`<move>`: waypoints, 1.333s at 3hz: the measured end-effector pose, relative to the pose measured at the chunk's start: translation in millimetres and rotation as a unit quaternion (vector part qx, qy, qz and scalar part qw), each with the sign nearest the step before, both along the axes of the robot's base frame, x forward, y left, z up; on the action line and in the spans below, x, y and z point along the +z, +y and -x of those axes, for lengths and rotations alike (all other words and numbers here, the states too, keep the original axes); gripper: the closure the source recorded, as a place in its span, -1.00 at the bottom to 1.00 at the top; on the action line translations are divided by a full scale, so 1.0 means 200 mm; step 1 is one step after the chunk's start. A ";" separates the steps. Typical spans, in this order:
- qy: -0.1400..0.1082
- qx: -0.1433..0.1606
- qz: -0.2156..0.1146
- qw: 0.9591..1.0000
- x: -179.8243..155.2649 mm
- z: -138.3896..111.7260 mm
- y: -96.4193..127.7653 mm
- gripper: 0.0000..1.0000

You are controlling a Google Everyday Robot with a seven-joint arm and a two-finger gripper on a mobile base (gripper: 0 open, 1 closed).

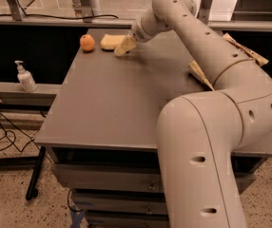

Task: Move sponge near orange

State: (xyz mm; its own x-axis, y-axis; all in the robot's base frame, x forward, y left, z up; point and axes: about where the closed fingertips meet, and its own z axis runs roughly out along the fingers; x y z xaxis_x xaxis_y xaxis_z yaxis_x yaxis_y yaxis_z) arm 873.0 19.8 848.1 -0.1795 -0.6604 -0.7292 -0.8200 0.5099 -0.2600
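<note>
Camera view puts the gripper [125, 45] at the far end of the table [107, 108], its tip overlapping the right end of the sponge [109, 42]. I cannot tell how wide it stands, but it has hold of nothing. The pale foam slab lies flat, just beside the smooth round orange [87, 42]. The arm hides most of a crinkled bag [199, 72].

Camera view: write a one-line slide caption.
Pincer at the sponge, which lies beside the orange at the far edge of the table.
</note>
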 end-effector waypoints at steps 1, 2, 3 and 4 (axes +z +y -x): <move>0.006 0.008 0.000 1.000 0.00 0.02 0.01 -1.00; 0.014 0.015 -0.006 1.000 0.00 0.04 0.01 -1.00; 0.018 0.028 -0.048 0.998 0.08 0.12 -0.05 -1.00; -0.020 0.014 -0.088 0.996 0.31 0.26 -0.29 -1.00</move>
